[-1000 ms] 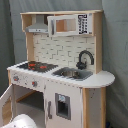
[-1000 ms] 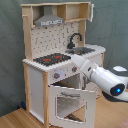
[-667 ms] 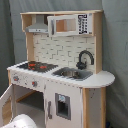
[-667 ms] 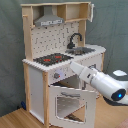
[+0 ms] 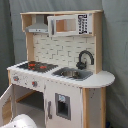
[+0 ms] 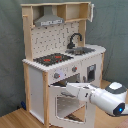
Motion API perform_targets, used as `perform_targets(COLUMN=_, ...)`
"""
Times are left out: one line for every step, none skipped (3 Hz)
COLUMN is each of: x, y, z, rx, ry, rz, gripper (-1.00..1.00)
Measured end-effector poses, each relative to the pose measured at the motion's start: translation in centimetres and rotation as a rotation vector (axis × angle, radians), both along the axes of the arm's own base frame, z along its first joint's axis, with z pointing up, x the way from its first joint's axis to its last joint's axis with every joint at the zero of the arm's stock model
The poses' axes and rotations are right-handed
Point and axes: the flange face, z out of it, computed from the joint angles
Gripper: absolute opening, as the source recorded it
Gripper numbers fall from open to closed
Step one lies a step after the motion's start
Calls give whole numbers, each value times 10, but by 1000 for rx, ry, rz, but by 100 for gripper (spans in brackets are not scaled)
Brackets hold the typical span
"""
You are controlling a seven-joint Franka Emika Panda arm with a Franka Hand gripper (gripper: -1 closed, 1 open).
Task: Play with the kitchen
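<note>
Step in hand, as judged: working the oven door (image 6: 70, 102) of the kitchen (image 6: 62, 65). The door hung swung open at the kitchen's lower front, and the arm (image 6: 97, 95) reached in from 4 o'clock in the second exterior view, its tip at the door's top edge. Jaws hidden at the arm's tip; couldn't tell spread or pinching. Next move probably called for a firm hold on the door edge and a swing along the hinge arc, not a straight push.

The kitchen stood upright on a wood floor (image 6: 15, 117), filling both exterior views. Matte white panels, pale wood frame, boxy. Stovetop (image 5: 35, 65) flat black with red rings, faucet (image 5: 85, 58) curved black, sink (image 5: 72, 73) shiny metal, hood (image 5: 37, 26) grey, knobs (image 5: 34, 84) round. Arm casing smooth white, rounded.
</note>
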Motion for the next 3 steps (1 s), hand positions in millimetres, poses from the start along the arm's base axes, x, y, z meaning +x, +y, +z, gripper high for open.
perform_targets(x=-4, y=7, z=-19, rx=71, ry=31, rz=61, gripper=100)
perform_targets(x=-5, y=9, z=-39, rx=141, ry=54, rz=86, gripper=100)
perform_targets(x=-4, y=10, z=-64, rx=215, ry=84, rz=107, gripper=100)
